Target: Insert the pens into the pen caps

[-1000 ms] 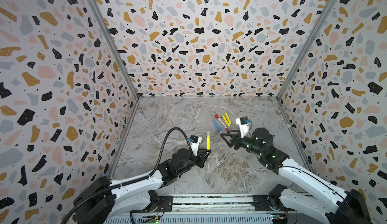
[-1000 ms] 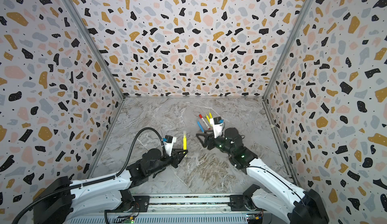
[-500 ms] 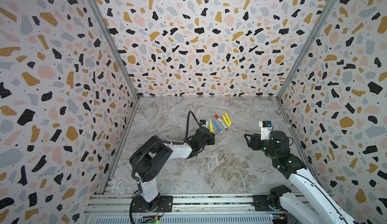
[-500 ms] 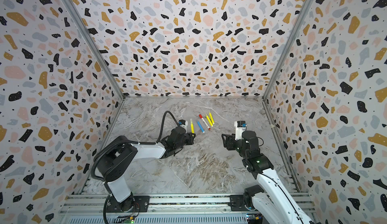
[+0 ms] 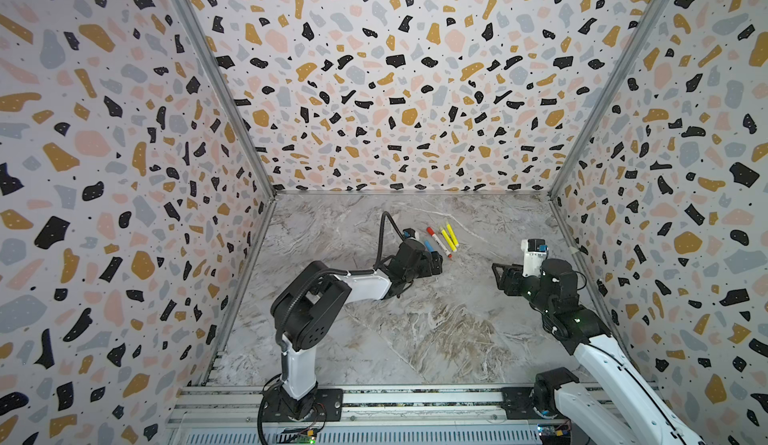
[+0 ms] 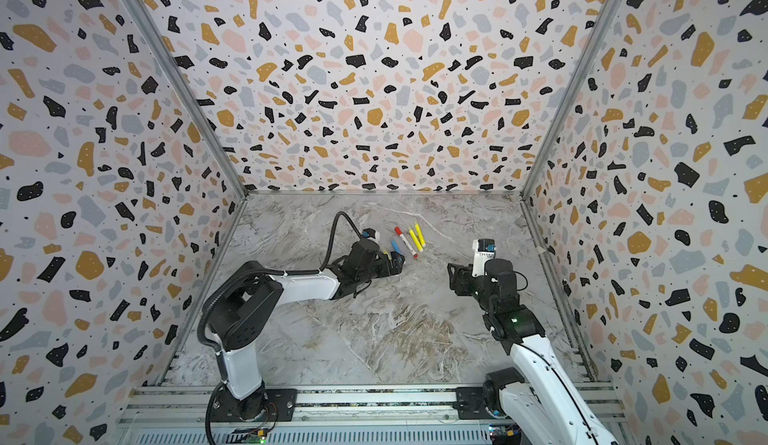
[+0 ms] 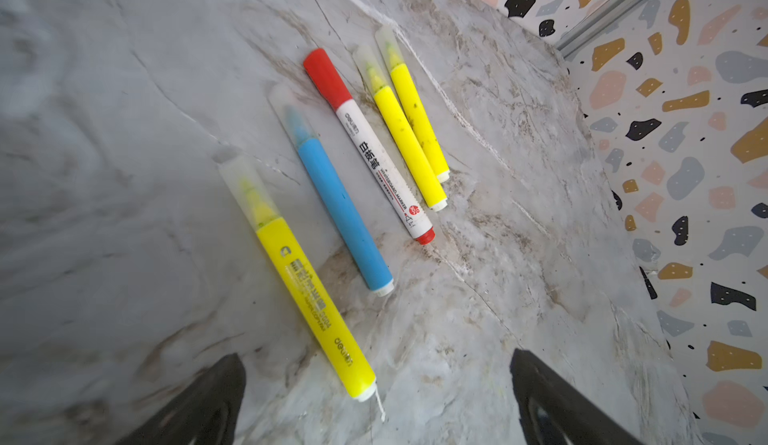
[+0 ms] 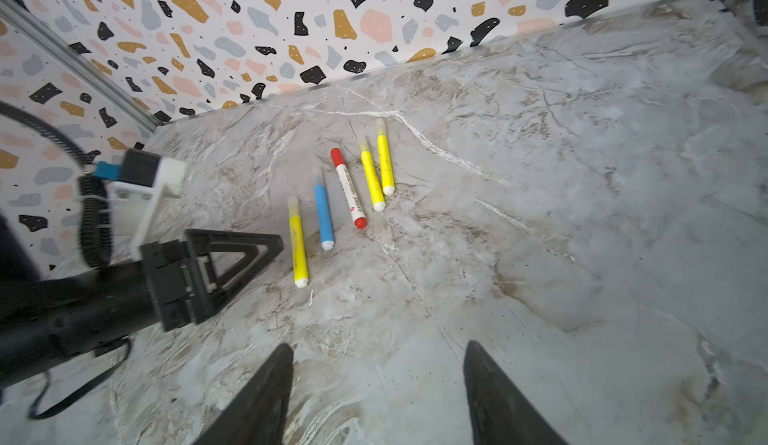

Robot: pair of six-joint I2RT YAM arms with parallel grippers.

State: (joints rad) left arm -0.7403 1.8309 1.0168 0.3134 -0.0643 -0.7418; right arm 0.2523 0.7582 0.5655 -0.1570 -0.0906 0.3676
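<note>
A: What can we not make out?
B: In the wrist views the left gripper (image 7: pixel 374 355) and the right gripper (image 8: pixel 377 346) are cut off by the picture's edge; we see only their black tips. In both top views the left gripper covers most of one bright yellow plastic highlighter pen (image 7: pixel 307 293), and the frosted clear plastic caps (image 7: pixel 245 185) barely show there.
A: Where do the pens lie against the grippers?
B: We take the white-barrelled whiteboard marker (image 7: pixel 384 168) as our mark; it lies flat on the grey marble-patterned tabletop (image 7: pixel 124 172). The slim blue plastic pen (image 7: pixel 340 210) lies just beside it on the left arm's side, that yellow pen beyond the blue one. Its tail end sits just ahead of the left gripper's gap, touching neither jaw. That gripper stands spread wide, holding nothing. The right gripper is well apart from the marker on the other side, jaws parted and empty.
A: And our count?
B: Five pens: three yellow, one blue, one white. The other two yellow ones (image 7: pixel 409 147) lie side by side just beside the marker, opposite the blue pen. Five caps, each seated on a pen: four frosted clear, one bright red plastic cap (image 7: pixel 328 79) on the marker.
</note>
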